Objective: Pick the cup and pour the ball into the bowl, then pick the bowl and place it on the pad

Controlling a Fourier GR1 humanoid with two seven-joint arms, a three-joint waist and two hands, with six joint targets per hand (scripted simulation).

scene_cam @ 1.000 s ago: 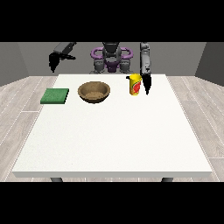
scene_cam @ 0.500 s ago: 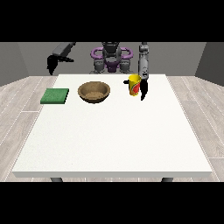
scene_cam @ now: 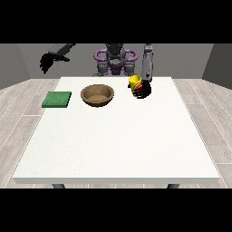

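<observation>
Front view: A humanoid robot (scene_cam: 115, 59) stands behind a large white table (scene_cam: 118, 136), both arms extended over the far edge. The hand at the view's right (scene_cam: 145, 90) has its black fingers wrapped around a yellow cup (scene_cam: 135, 84) with red marking, which sits near the table's far side, right of centre; whether the cup touches the tabletop or is slightly raised cannot be told. The ball cannot be made out inside the cup. A brown wooden bowl (scene_cam: 97, 95) rests upright on the table to the left of the cup, near it but apart. Further left, close to the table's left edge, lies a flat green pad (scene_cam: 57, 99), separate from the bowl. The hand at the view's left (scene_cam: 48, 61) hangs in the air above and beyond the table's far left corner, well away from every object, its fingers drooping loosely downward and grasping nothing. Grey walls and pale plank flooring surround the table.
</observation>
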